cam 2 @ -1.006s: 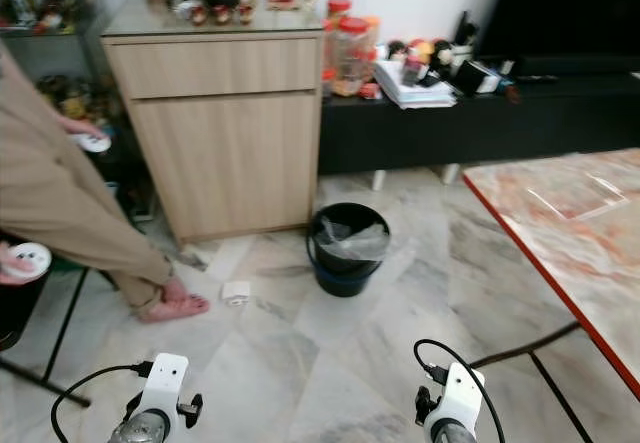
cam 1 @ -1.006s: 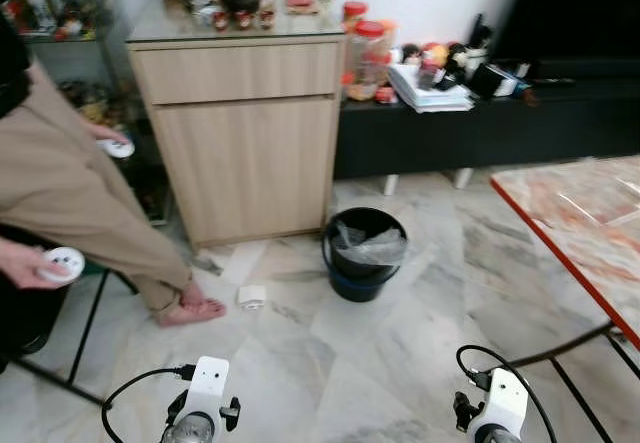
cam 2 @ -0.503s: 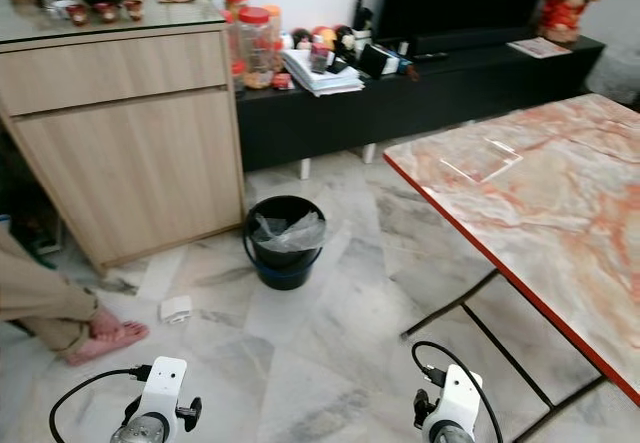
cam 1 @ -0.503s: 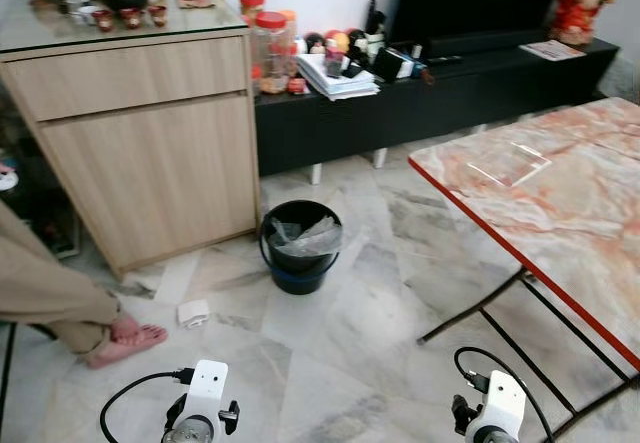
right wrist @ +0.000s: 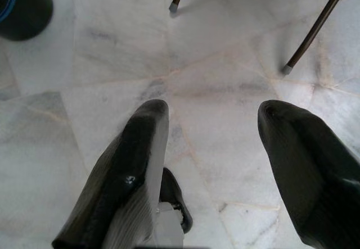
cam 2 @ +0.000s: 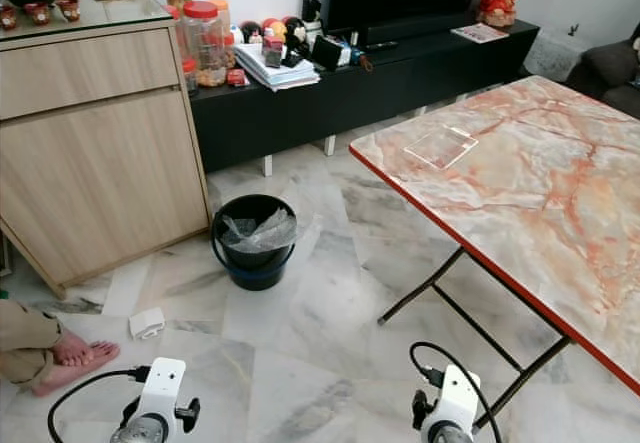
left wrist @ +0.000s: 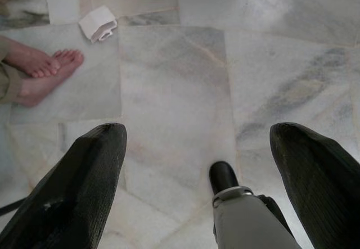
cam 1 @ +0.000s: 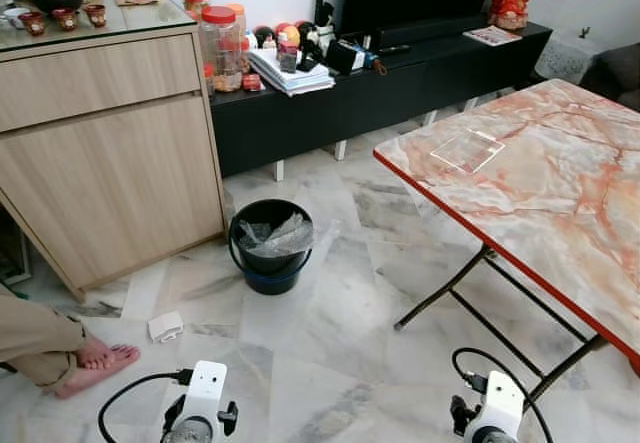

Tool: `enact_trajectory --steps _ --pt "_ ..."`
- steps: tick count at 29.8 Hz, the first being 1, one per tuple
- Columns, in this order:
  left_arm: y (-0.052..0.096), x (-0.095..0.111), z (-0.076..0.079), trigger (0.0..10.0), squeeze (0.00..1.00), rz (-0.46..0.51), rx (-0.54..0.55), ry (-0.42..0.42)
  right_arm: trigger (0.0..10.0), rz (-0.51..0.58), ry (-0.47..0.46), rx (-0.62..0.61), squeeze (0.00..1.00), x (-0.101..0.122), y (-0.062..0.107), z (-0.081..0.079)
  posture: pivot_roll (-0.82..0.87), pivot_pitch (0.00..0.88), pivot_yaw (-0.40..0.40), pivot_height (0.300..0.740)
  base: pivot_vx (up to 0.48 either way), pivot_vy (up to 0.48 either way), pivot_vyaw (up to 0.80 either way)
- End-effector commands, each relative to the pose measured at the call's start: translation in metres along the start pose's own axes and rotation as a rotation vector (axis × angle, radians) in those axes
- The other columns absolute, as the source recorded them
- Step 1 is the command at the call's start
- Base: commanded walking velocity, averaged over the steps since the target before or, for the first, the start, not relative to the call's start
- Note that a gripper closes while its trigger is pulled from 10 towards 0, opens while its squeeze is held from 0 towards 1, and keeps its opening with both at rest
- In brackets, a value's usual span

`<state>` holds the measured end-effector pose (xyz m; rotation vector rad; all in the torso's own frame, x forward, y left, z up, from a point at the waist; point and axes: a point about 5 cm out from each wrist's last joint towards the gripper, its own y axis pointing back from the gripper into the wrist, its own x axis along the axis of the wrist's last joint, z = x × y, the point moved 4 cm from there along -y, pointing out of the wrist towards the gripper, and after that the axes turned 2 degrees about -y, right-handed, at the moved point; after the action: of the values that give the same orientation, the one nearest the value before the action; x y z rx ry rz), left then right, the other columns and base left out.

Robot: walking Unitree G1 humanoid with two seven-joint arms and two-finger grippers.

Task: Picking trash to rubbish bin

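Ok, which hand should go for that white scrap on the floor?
Left, probably. The white scrap lies on the robot's left, near the person's foot and ahead of the left hand, which is open with the scrap in its wrist view. The right hand, also open, faces the table legs.

We see a small crumpled white paper carton [cam 1: 165, 326] lying flat on the pale marble floor. Well apart from it stands an upright round black plastic bin [cam 1: 268, 246] with a blue base, lined with a clear crinkled bag.
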<state>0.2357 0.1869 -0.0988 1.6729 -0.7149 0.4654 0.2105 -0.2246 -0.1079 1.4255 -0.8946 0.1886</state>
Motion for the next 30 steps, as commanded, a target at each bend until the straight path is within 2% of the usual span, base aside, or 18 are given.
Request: enact_trajectory --steps 1,21,30 --pt "0.0017 -0.0095 0.0022 10.0 0.00 -0.035 -0.002 -0.001 10.0 0.001 -0.001 -0.011 0.00 0.0018 -0.0003 0.0026 0.16 0.000 -0.111 0.740 0.000 0.000 -0.80" --pt "0.0022 -0.0118 0.0028 10.0 0.00 -0.044 0.000 0.012 10.0 0.003 -0.005 -0.009 0.00 0.0020 -0.0002 0.0030 0.16 0.000 -0.113 0.740 0.000 0.000 -0.80" --pt "0.0020 -0.0110 0.0012 10.0 0.00 -0.039 0.007 -0.009 10.0 0.002 -0.002 -0.006 0.00 0.0025 -0.0004 0.0021 0.16 0.000 -0.112 0.740 0.000 0.000 -0.80"
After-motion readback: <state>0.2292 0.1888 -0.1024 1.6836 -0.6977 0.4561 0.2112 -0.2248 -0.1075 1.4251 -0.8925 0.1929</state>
